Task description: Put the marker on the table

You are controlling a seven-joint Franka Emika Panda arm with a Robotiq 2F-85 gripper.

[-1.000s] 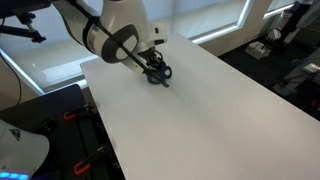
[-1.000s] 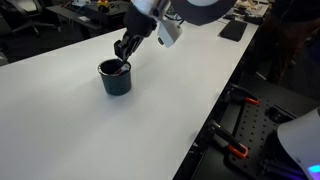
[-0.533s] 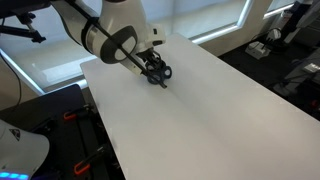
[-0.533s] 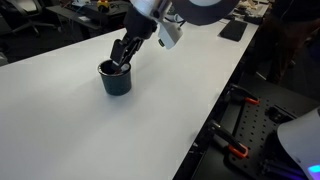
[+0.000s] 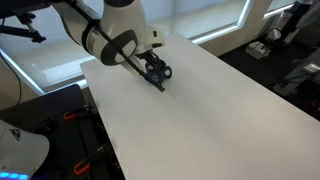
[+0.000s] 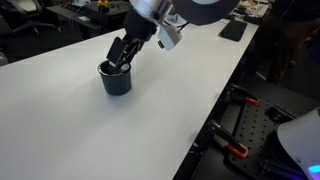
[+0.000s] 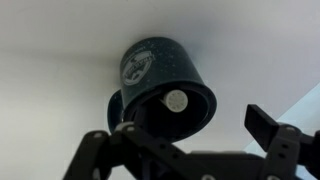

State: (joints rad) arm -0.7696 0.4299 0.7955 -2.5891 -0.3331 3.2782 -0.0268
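Observation:
A dark round mug stands on the white table, seen in both exterior views; the arm partly covers the mug. My gripper hovers right over its mouth. In the wrist view the mug fills the middle, and a pale round end of the marker shows inside it. The gripper is open, with one finger on each side of the mug's rim and nothing held between them. The rest of the marker is hidden in the mug.
The table stretches wide and bare around the mug. Its long edge drops off toward black equipment with orange clamps. Desks and office clutter stand beyond the far edge.
The jaws have gone from shut to wide open over the mug. The arm itself has barely moved.

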